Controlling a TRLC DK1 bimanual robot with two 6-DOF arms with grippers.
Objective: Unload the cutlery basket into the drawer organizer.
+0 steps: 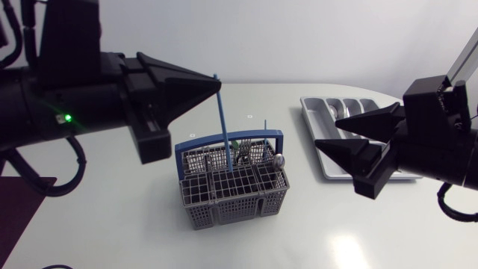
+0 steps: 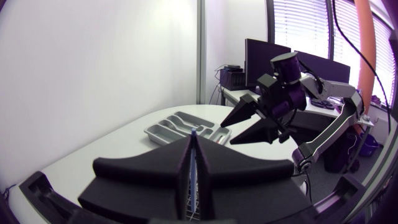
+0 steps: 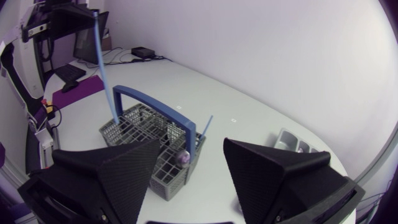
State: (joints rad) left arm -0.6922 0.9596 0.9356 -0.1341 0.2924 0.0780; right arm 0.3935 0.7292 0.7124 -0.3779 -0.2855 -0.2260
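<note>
The grey cutlery basket (image 1: pixel 233 185) with a blue handle (image 1: pixel 258 137) stands mid-table. My left gripper (image 1: pixel 218 84) hangs above its back left corner, shut on the top of a long thin blue utensil (image 1: pixel 223 127) whose lower end is just above the basket. In the left wrist view its fingers (image 2: pixel 180 163) pinch the blue utensil (image 2: pixel 193 155). A spoon (image 1: pixel 279 159) and dark cutlery (image 1: pixel 242 153) stick out of the basket. The grey drawer organizer (image 1: pixel 310 112) lies at the right. My right gripper (image 1: pixel 327 133) stands open over the organizer's left side, holding nothing.
In the right wrist view the basket (image 3: pixel 149 146) lies ahead of the open fingers (image 3: pixel 112 171), with a second thin blue piece (image 3: pixel 206 127) leaning out of it. The organizer (image 3: pixel 291 142) lies off to one side. Bare white tabletop (image 1: pixel 112 217) surrounds the basket.
</note>
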